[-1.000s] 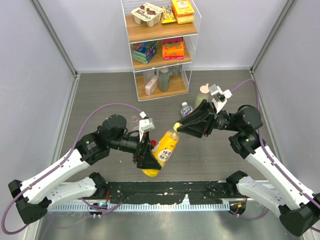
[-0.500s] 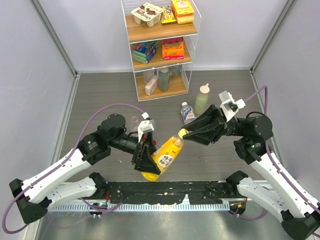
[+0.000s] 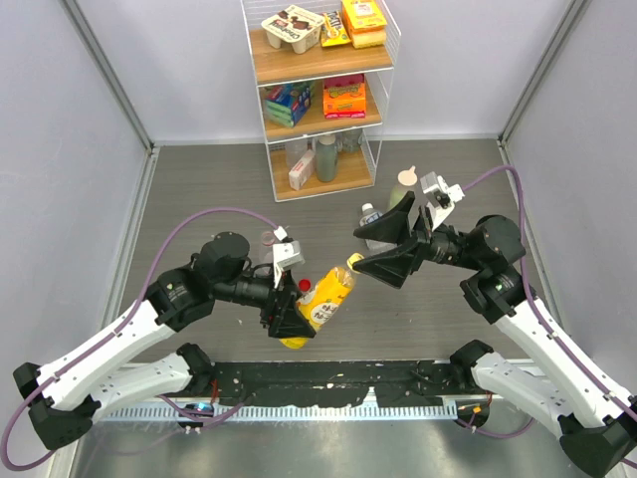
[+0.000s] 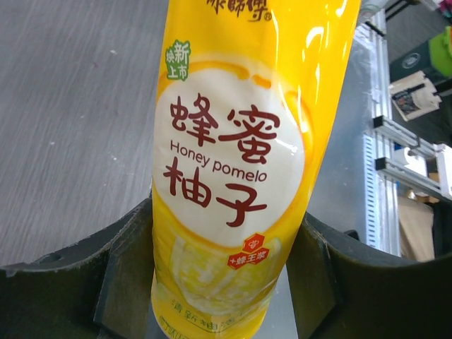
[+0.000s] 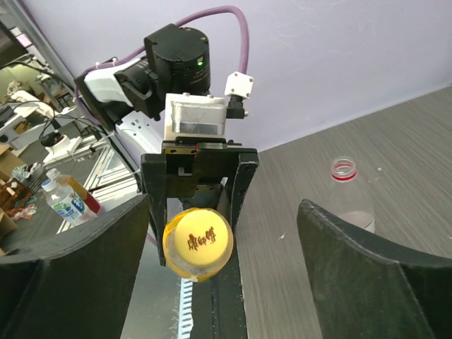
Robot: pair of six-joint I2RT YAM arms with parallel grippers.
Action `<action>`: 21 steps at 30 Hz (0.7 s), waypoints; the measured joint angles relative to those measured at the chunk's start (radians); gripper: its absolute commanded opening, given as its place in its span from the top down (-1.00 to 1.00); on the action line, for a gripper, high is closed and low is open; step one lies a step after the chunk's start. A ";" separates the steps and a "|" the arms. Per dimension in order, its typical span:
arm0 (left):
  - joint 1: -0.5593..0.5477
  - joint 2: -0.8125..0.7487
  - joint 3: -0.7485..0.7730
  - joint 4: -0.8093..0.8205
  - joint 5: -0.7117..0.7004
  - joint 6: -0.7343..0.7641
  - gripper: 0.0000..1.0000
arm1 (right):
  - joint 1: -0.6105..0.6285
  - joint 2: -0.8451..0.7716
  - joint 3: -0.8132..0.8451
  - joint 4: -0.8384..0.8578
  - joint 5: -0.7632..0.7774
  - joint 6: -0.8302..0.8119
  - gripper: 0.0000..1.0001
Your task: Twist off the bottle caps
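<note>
- The yellow-orange plastic juice bottle [image 3: 328,299] was held clamped around its lower body by the left gripper [image 3: 297,321]. It was tilted so that its small round yellow screw cap [image 5: 198,240], seated on the neck, faced the right gripper [image 3: 360,249].
- The right gripper was spread wide and empty, with the cap in the gap near its 2 fingertips.
- The step in hand was judged to be opening to let go of the cap after a turn.
- In the right wrist view the cap sat off-centre, so it should be centred between the fingers before they are closed.
- The wrist axis should be lined up with the bottle neck, and the left grip kept firm against slipping.
- The left arm was reached forward with its wrist turned inward. The right arm was folded at the elbow, its gripper pointed leftward.
</note>
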 measured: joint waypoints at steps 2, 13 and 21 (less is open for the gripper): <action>0.000 0.000 0.000 -0.029 -0.036 0.018 1.00 | 0.000 0.012 0.005 -0.014 0.016 -0.002 -0.90; 0.000 0.005 0.000 -0.180 -0.294 0.090 1.00 | 0.000 0.082 0.021 -0.098 0.108 -0.007 -1.00; -0.007 0.011 -0.015 -0.227 -0.531 0.094 1.00 | 0.000 0.213 0.065 -0.248 0.283 -0.015 -1.00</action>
